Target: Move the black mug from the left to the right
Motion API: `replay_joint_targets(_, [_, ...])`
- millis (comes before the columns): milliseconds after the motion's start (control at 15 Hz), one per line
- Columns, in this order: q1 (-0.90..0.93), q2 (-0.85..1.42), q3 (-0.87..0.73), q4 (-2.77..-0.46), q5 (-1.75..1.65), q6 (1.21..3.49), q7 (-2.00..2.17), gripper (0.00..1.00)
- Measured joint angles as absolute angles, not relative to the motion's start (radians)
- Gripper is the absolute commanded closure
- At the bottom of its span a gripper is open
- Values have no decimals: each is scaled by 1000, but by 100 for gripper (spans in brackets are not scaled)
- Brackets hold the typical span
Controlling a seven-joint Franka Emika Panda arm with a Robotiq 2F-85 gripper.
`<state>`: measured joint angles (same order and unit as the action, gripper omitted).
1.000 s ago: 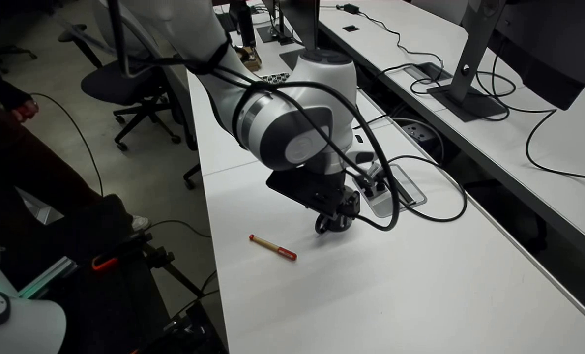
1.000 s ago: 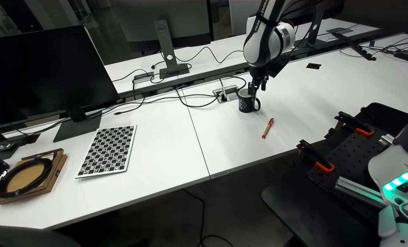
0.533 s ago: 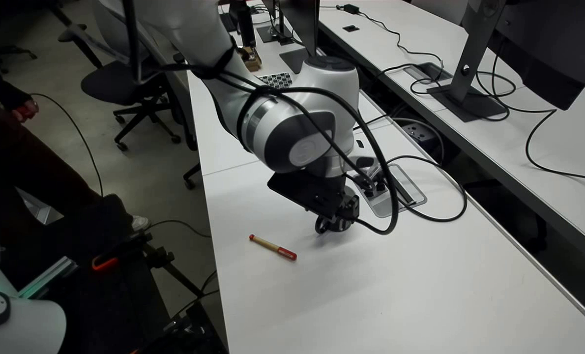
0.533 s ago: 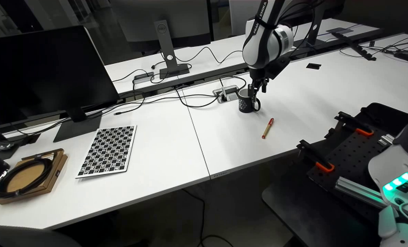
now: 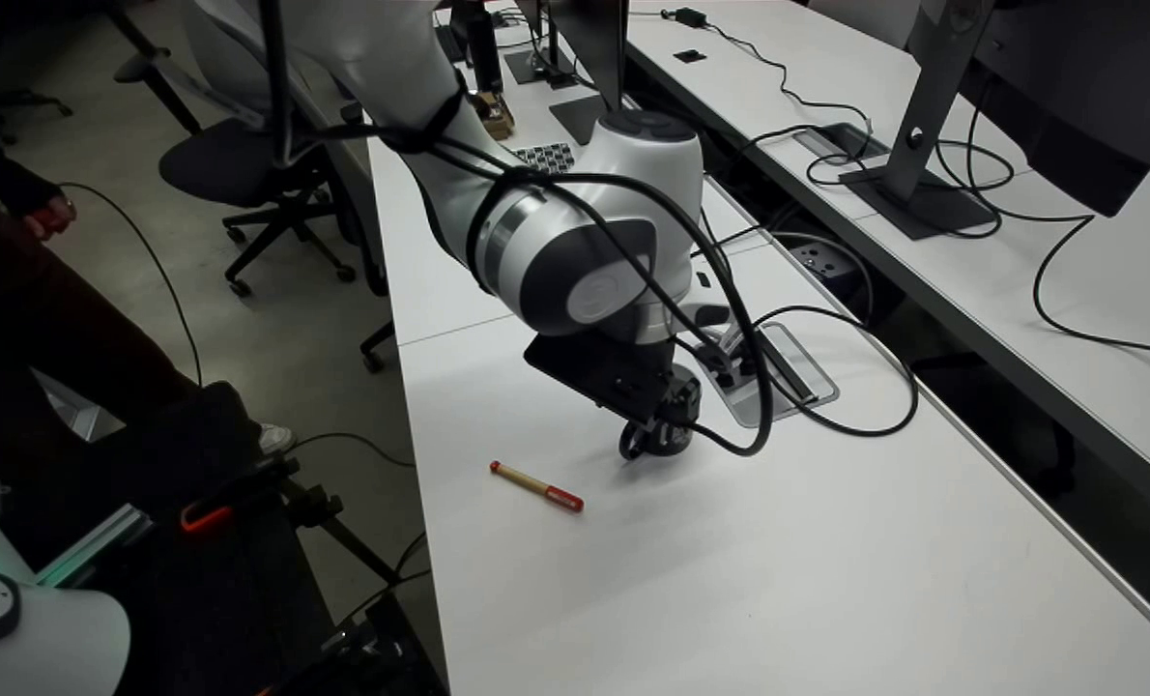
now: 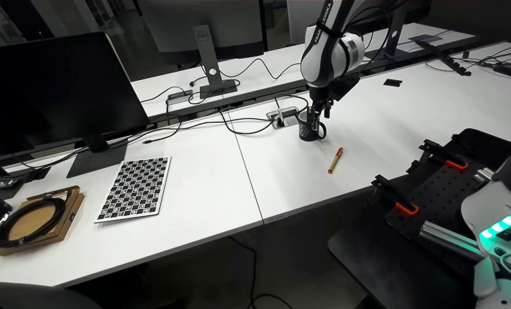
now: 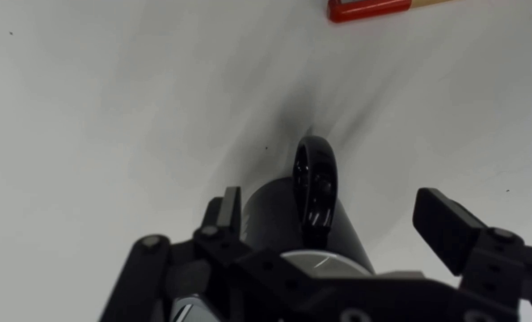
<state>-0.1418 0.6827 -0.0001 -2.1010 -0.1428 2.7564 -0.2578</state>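
Clearly, the gripper point(image 7: 331, 212) is spread wide in the wrist view, its fingers point(image 7: 440, 219) standing either side of the black mug point(image 7: 270, 219). The one toward nine o'clock appears just beside the mug's wall (whether it touches, I cannot tell), while the one toward three o'clock stands apart from it. The mug's handle point(image 7: 325, 188) points to twelve o'clock there, and a red-ended stick point(image 7: 373, 9) lies at one o'clock, cut by the top edge. In an exterior view the mug stands upright on the white table point(image 6: 212, 171) beneath the arm point(image 6: 324, 64), its handle at three o'clock. Near it lie the stick, at five o'clock, and a metal panel point(image 6: 290, 123), at ten.
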Motion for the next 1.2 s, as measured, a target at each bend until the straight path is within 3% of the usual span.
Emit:
replay_joint_targets(600, [-147,689,0,-2098,-141,2756,-258,4])
replay_joint_targets(667, [-147,691,1,-2098,-140,2756,-258,9])
replay_joint_targets(733, [-147,693,2,-2097,-140,2756,-258,27])
replay_joint_targets(867, [-147,698,4,-2094,-140,2756,-258,37])
replay_joint_targets(1200, [-147,712,5,-2080,-137,2753,-258,76])
